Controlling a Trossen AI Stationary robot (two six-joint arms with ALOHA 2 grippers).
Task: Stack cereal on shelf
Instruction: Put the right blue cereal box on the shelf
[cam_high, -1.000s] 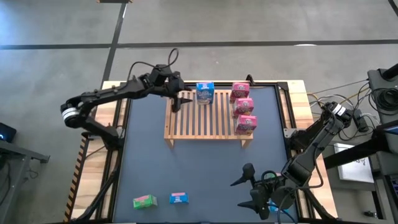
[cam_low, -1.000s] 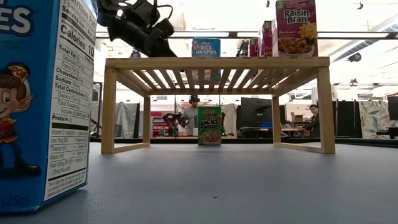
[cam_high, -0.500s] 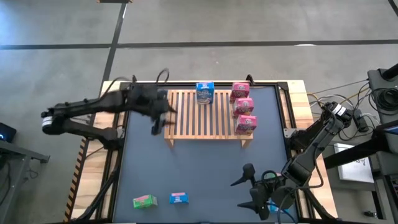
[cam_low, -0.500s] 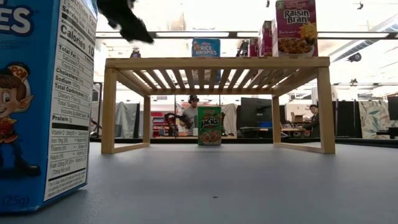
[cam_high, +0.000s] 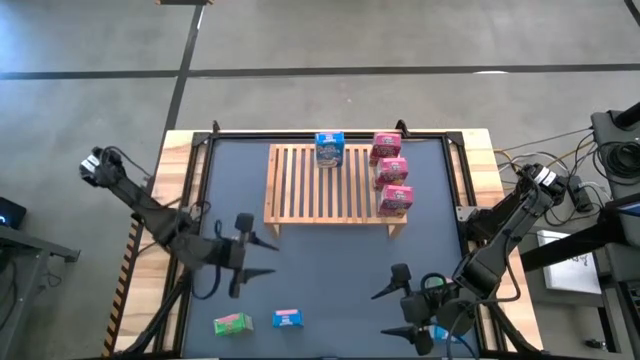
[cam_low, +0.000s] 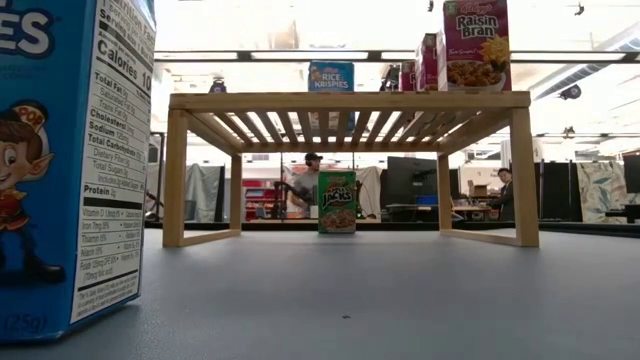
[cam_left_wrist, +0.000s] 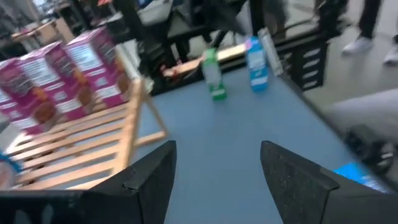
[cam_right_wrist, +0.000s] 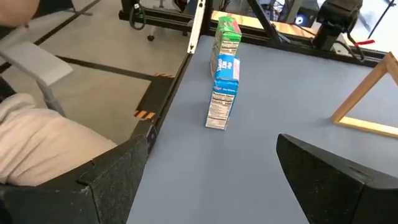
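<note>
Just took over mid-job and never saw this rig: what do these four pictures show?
Two robot arms work at a dark table. One picture looks straight down, one sits at tabletop height, and each wrist carries a camera looking past its own jaws. The left arm hangs over the table's left front, the right arm over the right front. Both pairs of jaws stand open and empty. On the wooden shelf stand one blue box and three pink boxes. A green box and a second blue box wait near the table's front edge.

Grey concrete floor (cam_high: 400, 40), ceiling lights (cam_low: 300, 20)
</note>
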